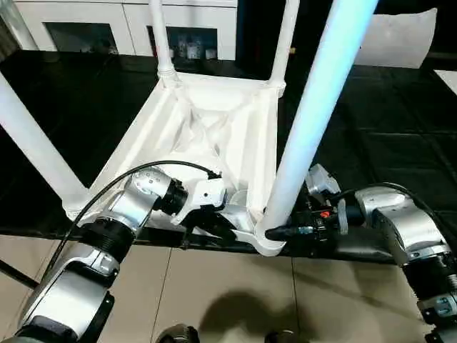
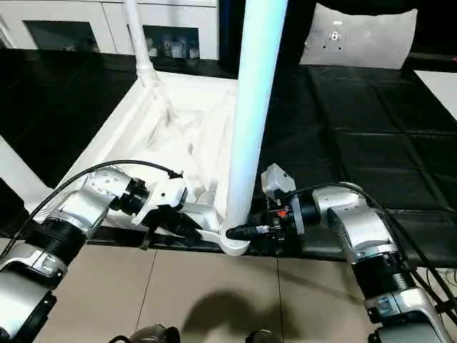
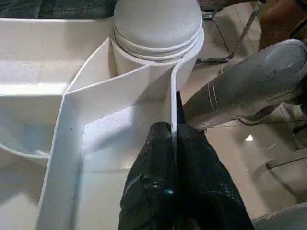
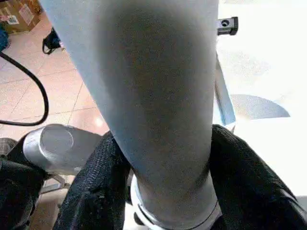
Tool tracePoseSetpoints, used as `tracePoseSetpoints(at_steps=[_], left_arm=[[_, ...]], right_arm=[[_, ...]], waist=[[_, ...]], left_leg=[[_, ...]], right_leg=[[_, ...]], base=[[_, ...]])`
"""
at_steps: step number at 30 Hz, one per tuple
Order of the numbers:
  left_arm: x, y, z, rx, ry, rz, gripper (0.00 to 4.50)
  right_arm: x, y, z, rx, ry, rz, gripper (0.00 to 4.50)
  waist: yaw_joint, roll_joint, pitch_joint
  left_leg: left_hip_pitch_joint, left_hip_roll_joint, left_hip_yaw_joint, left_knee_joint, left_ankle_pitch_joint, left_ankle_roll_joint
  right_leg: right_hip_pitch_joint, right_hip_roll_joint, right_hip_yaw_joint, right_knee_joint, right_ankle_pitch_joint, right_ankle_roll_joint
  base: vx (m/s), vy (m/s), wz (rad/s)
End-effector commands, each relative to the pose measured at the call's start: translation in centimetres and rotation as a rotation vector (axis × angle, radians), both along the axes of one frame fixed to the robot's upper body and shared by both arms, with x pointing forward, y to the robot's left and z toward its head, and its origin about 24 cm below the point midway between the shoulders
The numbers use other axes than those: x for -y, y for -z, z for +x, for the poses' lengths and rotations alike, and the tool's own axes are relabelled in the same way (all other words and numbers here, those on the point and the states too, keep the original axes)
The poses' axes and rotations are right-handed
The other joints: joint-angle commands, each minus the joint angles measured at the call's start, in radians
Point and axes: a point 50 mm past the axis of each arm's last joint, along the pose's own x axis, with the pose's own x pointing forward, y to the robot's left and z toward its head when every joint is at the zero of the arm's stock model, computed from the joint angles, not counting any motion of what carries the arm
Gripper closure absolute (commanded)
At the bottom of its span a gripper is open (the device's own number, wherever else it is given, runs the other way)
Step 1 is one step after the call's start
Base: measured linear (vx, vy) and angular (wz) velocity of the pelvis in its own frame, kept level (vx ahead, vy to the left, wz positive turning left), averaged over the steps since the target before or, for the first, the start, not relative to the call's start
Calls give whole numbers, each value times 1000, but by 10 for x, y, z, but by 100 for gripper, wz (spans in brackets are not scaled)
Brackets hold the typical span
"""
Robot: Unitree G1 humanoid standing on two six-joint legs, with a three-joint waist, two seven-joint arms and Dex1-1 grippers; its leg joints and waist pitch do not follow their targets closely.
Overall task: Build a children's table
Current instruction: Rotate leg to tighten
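Observation:
The white table top (image 1: 251, 143) lies upside down on the black padding, its X ribs facing up. Legs stand in the far left socket (image 1: 161, 39), the far right socket (image 1: 284, 39) and the near left corner (image 1: 36, 146). The near right leg (image 1: 314, 121) stands in its corner socket (image 1: 268, 244) at the padding's front edge. My right gripper (image 4: 165, 158) is shut on this leg just above the socket, one finger on each side. My left gripper (image 3: 173, 129) is shut on the top's thin rim wall (image 3: 173, 91) right beside that socket.
The black padded work surface (image 1: 378, 128) stretches to the right and behind. White cabinets (image 1: 86, 28) stand at the back, and a white cushion (image 2: 357, 36) lies at the back right. Tiled floor (image 1: 228, 293) is below the front edge. A black cable (image 1: 107, 189) loops over my left forearm.

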Motion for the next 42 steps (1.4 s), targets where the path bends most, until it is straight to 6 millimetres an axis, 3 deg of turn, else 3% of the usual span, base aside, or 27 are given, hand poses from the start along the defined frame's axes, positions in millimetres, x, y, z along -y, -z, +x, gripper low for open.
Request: tracePoseSetpoints(at_steps=[1, 4, 7, 8, 10, 11, 12, 13, 14, 19, 21, 22, 25, 28, 34, 35, 39, 42], left_arm=[[8, -12, 5, 35, 16, -14, 450], [18, -20, 12, 19, -100, -72, 450], [29, -24, 16, 37, -188, -101, 450], [33, -25, 17, 42, -217, -112, 450], [45, -27, 21, 50, -295, -142, 450], [50, -28, 23, 52, -334, -154, 450], [50, -28, 23, 52, -334, -154, 450], [59, -30, 26, 56, -390, -172, 450], [59, -30, 26, 56, -390, -172, 450], [81, -35, 35, 112, -560, -206, 450], [85, -36, 35, 117, -582, -214, 450], [86, -36, 35, 119, -589, -217, 450], [80, -35, 35, 133, -575, -192, 450], [72, -32, 33, 142, -530, -173, 450], [52, -25, 26, 142, -395, -125, 450], [48, -25, 23, 143, -352, -122, 450], [37, -22, 16, 127, -226, -90, 450], [29, -20, 8, 93, -120, -70, 450]], right_arm=[[-8, -3, -4, -18, -52, 59, 245], [-17, -3, -1, -10, 69, 80, 246], [-28, -1, 8, 20, 263, 78, 246], [-32, -1, 11, 23, 317, 91, 246], [-44, -2, 17, 25, 448, 111, 247], [-49, -2, 19, 26, 510, 110, 248], [-49, -2, 19, 26, 510, 110, 248], [-56, -3, 25, 27, 615, 101, 249], [-56, -3, 25, 27, 615, 101, 249], [-76, -6, 42, -8, 925, 95, 249], [-80, -10, 43, 22, 933, 112, 249], [-81, -11, 43, 35, 933, 122, 194], [-73, -10, 42, 44, 929, 152, 174], [-63, -10, 39, 77, 896, 142, 149], [-38, -15, 31, 145, 701, 142, 97], [-32, -16, 29, 154, 654, 138, 94], [-18, -15, 21, 195, 493, 69, 53], [-11, -13, 13, 182, 354, 21, 49]], waist=[[-7, -11, -75], [-8, -11, -72], [-16, -11, -71], [-23, -5, -68], [-41, -11, -68], [-52, -5, -68], [-62, -9, -67], [-71, -12, -71], [-81, -11, -71], [-105, -6, -79], [-102, -5, -83], [-101, -4, -85], [-99, -3, -89], [-94, -5, -88], [-80, -5, -83], [-72, 2, -81], [-51, 2, -81], [-29, 6, -78]], left_leg=[[36, 59, -20, -71, -204, 80], [36, 60, -19, -73, -207, 74], [35, 54, -24, -77, -235, 45], [34, 53, -27, -79, -261, 29], [27, 50, -31, -82, -275, 12], [29, 48, -32, -82, -284, 6], [25, 47, -32, -83, -286, 2], [25, 44, -32, -80, -286, 6], [21, 43, -32, -78, -273, 14], [19, 37, -28, -68, -198, 51], [17, 38, -29, -66, -156, 70], [16, 38, -28, -63, -124, 89], [15, 39, -27, -57, -67, 139], [16, 40, -25, -54, -55, 168], [22, 46, -24, -58, -139, 141], [27, 49, -22, -58, -152, 136], [33, 53, -24, -62, -174, 112], [42, 57, -20, -67, -200, 86]], right_leg=[[45, -50, 32, -61, -196, -269], [45, -50, 33, -62, -212, -267], [43, -51, 32, -68, -283, -246], [41, -52, 32, -73, -325, -232], [45, -50, 30, -74, -347, -214], [41, -49, 30, -76, -347, -212], [42, -46, 30, -77, -347, -209], [44, -47, 29, -79, -347, -205], [43, -47, 30, -78, -327, -211], [46, -42, 28, -77, -225, -233], [52, -42, 28, -69, -153, -247], [54, -41, 27, -64, -89, -260], [60, -42, 27, -51, 28, -291], [59, -43, 26, -48, 53, -306], [59, -44, 28, -58, -59, -296], [53, -44, 30, -59, -71, -294], [50, -43, 29, -58, -90, -286], [46, -42, 30, -58, -119, -285]], base=[[0, 0, 0], [0, 0, 0], [0, 0, 0], [0, 0, 0], [0, 0, 0], [0, 0, 0], [0, 0, 0], [0, 0, 0], [0, 0, 0], [0, 0, 0], [0, 0, 0], [0, 0, 0], [0, 0, 0], [0, 0, 0], [0, 0, 0], [0, 0, 0], [0, 0, 0], [0, 0, 0]])
